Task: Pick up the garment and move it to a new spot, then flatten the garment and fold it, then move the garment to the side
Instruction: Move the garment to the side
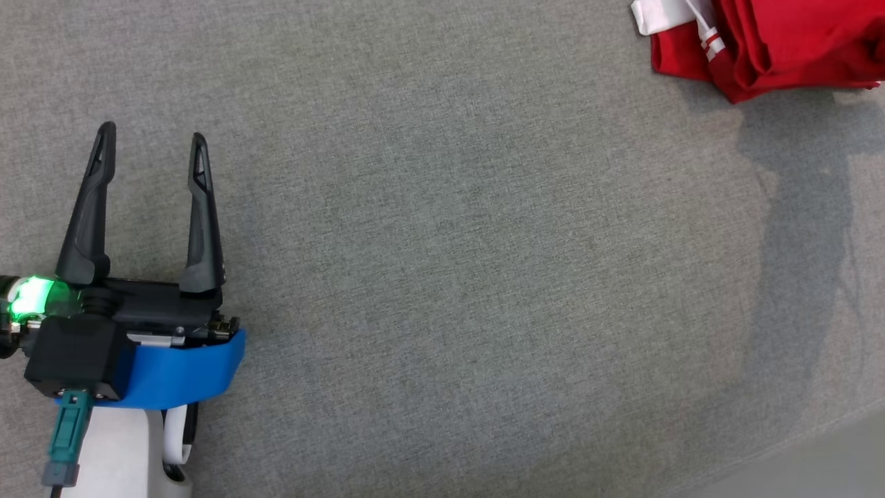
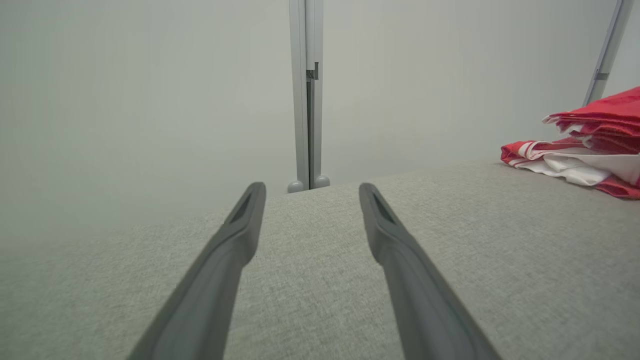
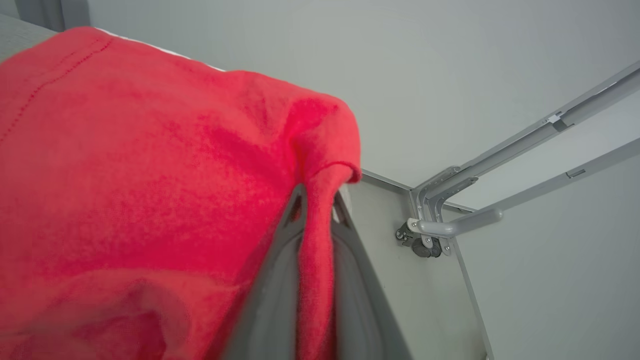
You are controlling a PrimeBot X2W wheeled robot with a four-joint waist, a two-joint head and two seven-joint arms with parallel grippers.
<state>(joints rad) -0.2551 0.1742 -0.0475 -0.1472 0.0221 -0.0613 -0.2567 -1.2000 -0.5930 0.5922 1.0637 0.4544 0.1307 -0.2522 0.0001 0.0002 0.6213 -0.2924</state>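
A grey fabric-covered surface [image 1: 484, 277] spans the head view. The red and white garment [image 1: 774, 41] sits bunched in that frame's upper right corner. At lower left, the left gripper [image 1: 152, 138] has its fingers spread wide and holds nothing. In the right wrist view, the right gripper [image 3: 317, 192] is clenched on a red fold of the garment.

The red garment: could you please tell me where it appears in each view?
Head view: red garment, bunched in the top right corner.
Left wrist view: at the right edge.
Right wrist view: across the left half, a fold pinched in the right tool.
Shared landmark: the grey fabric surface.
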